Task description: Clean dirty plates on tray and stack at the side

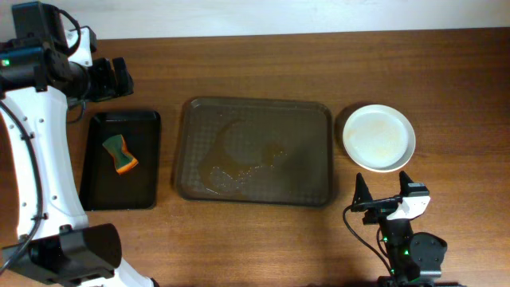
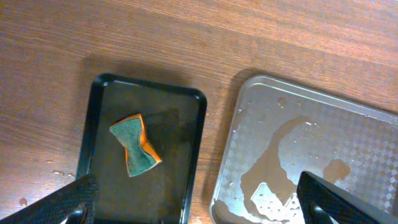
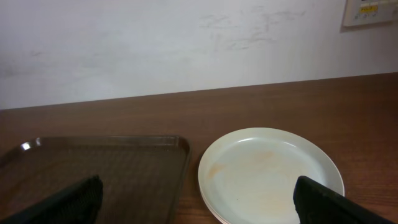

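the tray (image 1: 307,127) lies mid-surface (image 1: 263,247), a wet smear (image 1: 239,163) on it, with open wood along its near and far edges. a narrow gap parts its left edge from a black tray (image 1: 96,179) carrying a sponge (image 1: 119,154). the plates (image 1: 378,137) sit stacked just right of the tray. the left tool (image 1: 121,77) hangs wide and empty at the black tray's far edge. the right tool (image 1: 382,195) gapes wide, near the plates, touching nothing.

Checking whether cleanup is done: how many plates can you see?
1 in plain view: a pale plate on the table, right of the brown tray, which holds none. Its rim looks layered in the right wrist view, so more may be stacked beneath.
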